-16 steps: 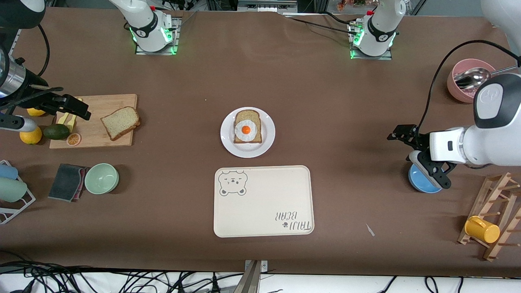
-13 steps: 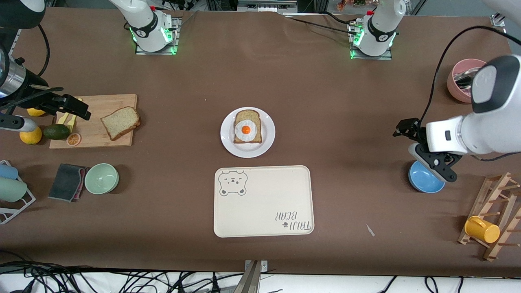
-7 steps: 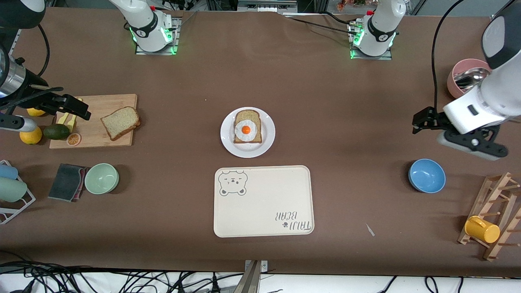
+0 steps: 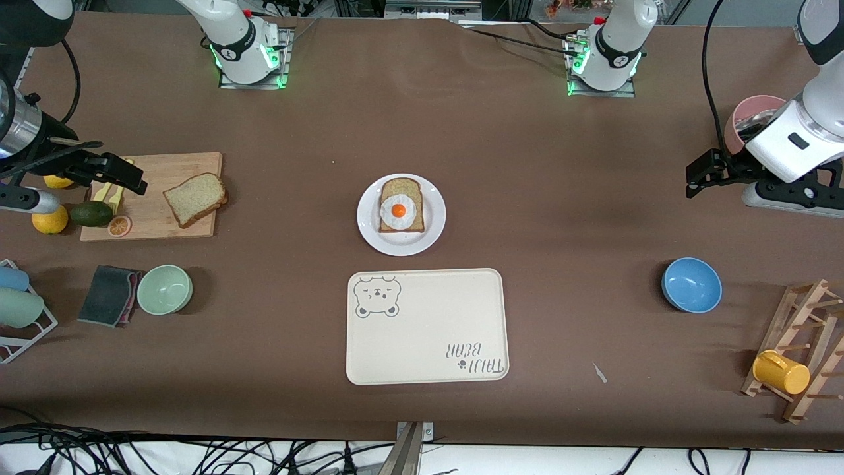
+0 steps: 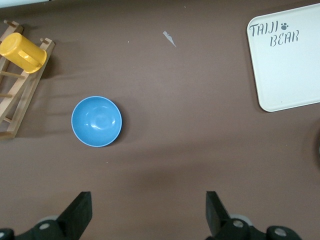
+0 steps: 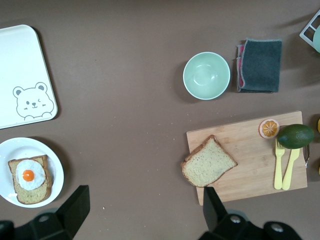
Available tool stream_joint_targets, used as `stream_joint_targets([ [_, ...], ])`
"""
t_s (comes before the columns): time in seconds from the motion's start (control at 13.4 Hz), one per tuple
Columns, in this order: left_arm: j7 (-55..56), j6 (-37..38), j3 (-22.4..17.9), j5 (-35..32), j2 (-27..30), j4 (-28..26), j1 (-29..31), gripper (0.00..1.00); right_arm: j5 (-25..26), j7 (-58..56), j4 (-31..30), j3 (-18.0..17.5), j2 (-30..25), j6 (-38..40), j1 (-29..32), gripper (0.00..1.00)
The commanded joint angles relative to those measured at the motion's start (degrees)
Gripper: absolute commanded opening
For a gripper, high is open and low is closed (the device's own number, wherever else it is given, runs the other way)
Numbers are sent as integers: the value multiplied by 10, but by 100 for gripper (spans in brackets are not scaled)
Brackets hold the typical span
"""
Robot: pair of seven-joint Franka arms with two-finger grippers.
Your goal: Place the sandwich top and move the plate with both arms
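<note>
Both pincers hang wide and empty: the right pincer point(image 4: 122, 173) over the cutting board point(image 4: 145, 224), the left pincer point(image 4: 705, 173) above bare surface point(image 4: 560, 165). On that board the bread slice point(image 4: 195, 198) lies flat, long axis slanted, rounded top toward the plate point(image 4: 369, 231) mid-surface.

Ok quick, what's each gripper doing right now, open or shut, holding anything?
Left gripper: open, holding nothing, up over bare table near the blue bowl.
Right gripper: open, holding nothing, up by the cutting board.
</note>
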State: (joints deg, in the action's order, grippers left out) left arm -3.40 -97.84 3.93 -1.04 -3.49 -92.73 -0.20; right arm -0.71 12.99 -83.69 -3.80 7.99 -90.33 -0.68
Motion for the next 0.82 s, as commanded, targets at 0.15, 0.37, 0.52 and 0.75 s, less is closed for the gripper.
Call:
stream_joint_targets([
  [0.15, 55, 11, 1, 3, 12, -11, -2, 100, 8, 10, -4, -4, 3, 16, -12, 100],
  [0.37, 56, 32, 3, 14, 9, -1, 0, 100, 16, 9, -11, -4, 25, 10, -32, 100],
  [0.52, 56, 38, 5, 11, 8, 0, -1, 100, 45, 10, -36, -4, 36, -13, -54, 100],
  [0.75, 56, 38, 5, 11, 7, 0, -1, 100, 100, 69, -166, -5, 11, -137, -80, 100],
])
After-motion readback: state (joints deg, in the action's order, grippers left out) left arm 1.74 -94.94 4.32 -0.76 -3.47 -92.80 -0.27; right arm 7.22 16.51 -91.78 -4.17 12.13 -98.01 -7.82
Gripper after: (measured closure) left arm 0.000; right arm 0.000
